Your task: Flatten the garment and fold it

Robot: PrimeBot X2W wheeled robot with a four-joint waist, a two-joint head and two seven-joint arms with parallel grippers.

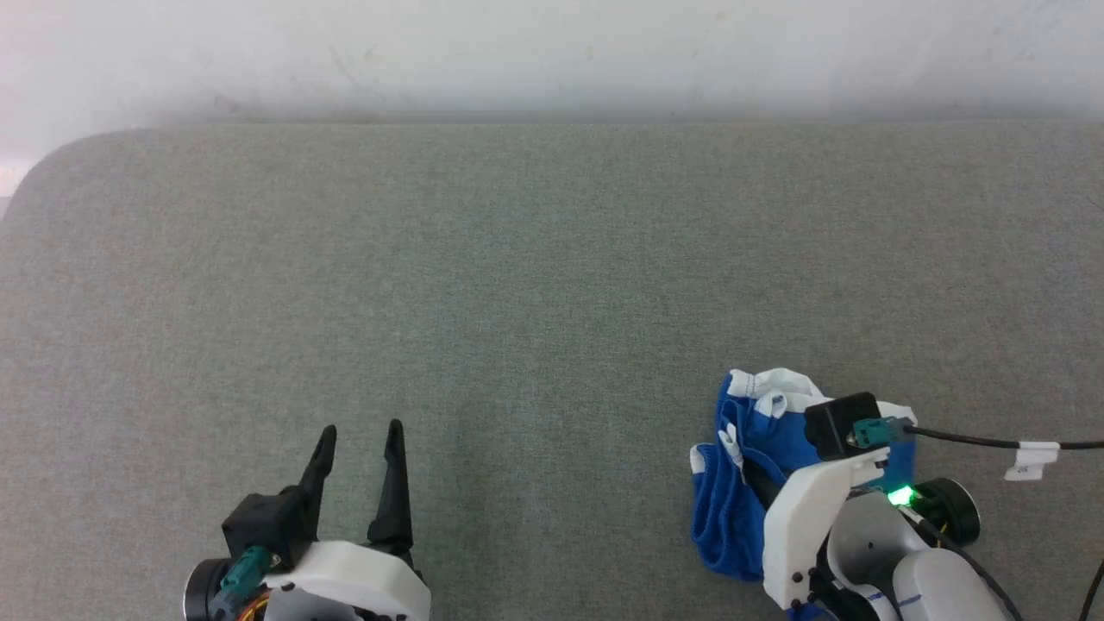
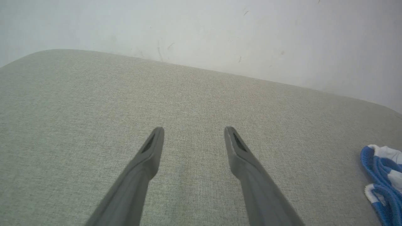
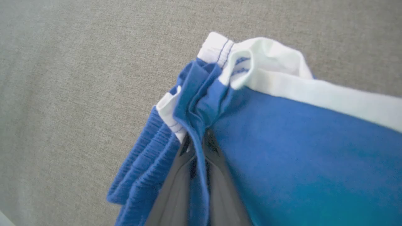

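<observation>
Shorts (image 1: 733, 517) bunched, pinched by right tool (image 3: 199, 144); left tool (image 1: 361, 429) spread, idle. Let go with right, leave shorts on tabletop (image 1: 552, 259).

Fingertips of the right claw (image 3: 198, 150) are buried in a pinched fold of the crumpled bright blue thin-fabric shorts with white bands (image 3: 276, 125). Its white wrist (image 1: 802, 517) covers part of the heap near the front edge of the grey fabric worktop (image 1: 517, 259). The shorts run past the right wrist view's right and bottom edges, blurred at lower right.
</observation>
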